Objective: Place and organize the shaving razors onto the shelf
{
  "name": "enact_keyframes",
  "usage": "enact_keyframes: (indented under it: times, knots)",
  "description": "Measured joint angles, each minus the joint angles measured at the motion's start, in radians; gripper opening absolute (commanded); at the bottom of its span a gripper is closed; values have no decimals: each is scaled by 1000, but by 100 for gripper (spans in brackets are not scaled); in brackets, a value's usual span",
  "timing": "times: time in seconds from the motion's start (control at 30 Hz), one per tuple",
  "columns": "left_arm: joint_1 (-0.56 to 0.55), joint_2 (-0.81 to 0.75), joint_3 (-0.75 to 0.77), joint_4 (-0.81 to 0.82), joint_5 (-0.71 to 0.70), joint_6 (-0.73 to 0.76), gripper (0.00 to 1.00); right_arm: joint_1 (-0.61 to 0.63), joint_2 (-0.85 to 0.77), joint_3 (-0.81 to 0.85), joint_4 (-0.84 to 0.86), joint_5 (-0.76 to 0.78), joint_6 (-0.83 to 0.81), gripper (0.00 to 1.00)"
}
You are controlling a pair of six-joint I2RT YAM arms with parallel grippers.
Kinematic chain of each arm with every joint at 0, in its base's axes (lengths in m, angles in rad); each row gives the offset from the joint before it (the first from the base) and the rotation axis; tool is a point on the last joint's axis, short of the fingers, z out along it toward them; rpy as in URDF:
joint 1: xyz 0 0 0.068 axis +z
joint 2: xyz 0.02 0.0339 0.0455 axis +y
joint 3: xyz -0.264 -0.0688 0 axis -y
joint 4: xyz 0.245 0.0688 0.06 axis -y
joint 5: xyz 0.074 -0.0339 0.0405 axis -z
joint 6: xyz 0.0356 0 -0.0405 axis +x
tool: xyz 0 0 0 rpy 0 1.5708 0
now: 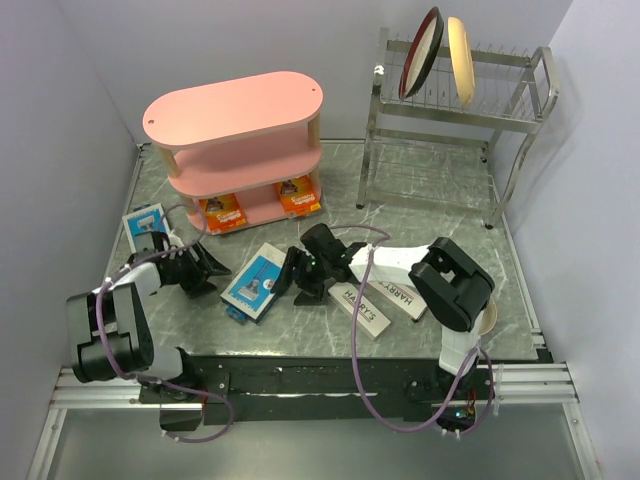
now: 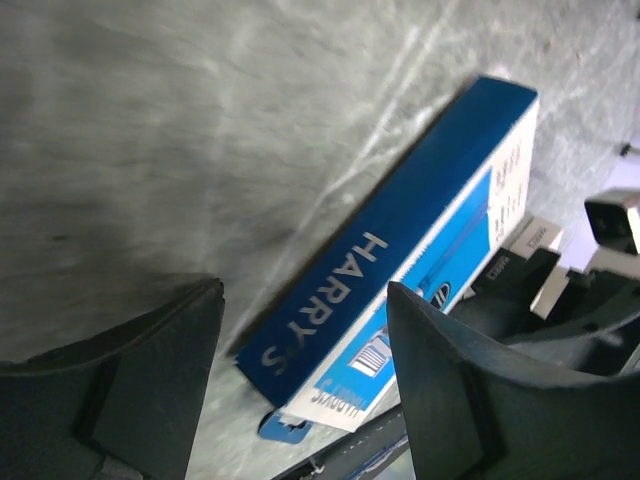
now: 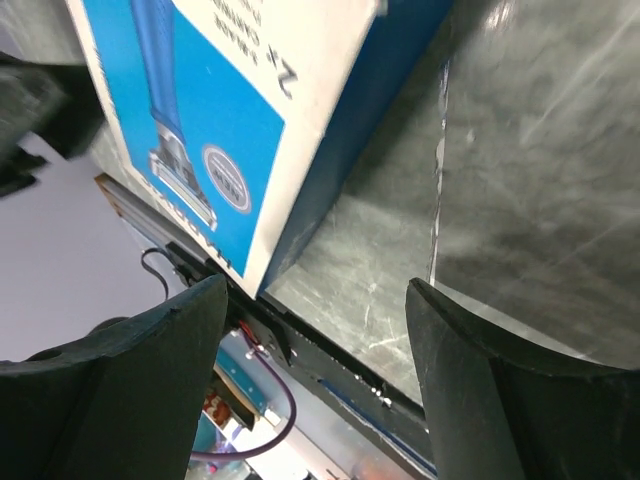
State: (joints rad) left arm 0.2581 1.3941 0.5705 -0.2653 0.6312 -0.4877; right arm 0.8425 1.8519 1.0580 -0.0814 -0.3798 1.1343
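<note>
Grey marble table (image 1: 430, 215) | shelf (image 1: 235, 110) at far left, two orange packs (image 1: 222, 212) on its bottom tier | blue pack (image 1: 255, 280) before shelf, between grippers | second blue pack (image 1: 143, 222) left-front of shelf | white boxes (image 1: 362, 308) right-front | left gripper (image 1: 215, 270), right gripper (image 1: 290, 280): jaws wide apart, empty.

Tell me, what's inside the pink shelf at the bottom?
One orange razor pack sits at the left on the lowest tier of the pink shelf, another orange pack at the right. The boards above hide the back of the tiers, so anything deeper cannot be seen.
</note>
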Motion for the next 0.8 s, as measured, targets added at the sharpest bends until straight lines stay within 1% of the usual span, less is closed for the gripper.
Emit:
enact_keyframes:
  times: [0.1,0.2,0.23,0.3,0.37,0.4,0.47,0.5,0.63,0.8]
  knots:
    - [-47,-1,-22,47,12,-33,71,-17,0,-15,33,-9,-3,79]
    - [-102,2,-32,88,16,-63,68,-33,0,-36,66,-24,-5,79]
    - [-117,5,-37,98,19,-77,65,-37,0,-39,72,-31,-6,79]
    - [-154,10,-48,123,23,-111,62,-45,0,-39,87,-39,-8,79]
    - [-187,6,-67,140,18,-154,55,-51,0,-39,98,-47,-11,79]
    - [-200,1,-79,146,17,-177,50,-54,0,-39,101,-51,-14,79]
    - [-217,-23,-115,153,9,-231,46,-60,-1,-45,113,-56,-24,79]
    - [-225,-40,-138,156,7,-262,42,-64,-4,-53,119,-57,-28,79]
    - [-256,-102,-184,158,-8,-355,38,-87,-18,-105,125,-69,-55,79]
    - [-270,-95,-195,185,-9,-414,38,-104,-52,-165,153,-99,-85,79]
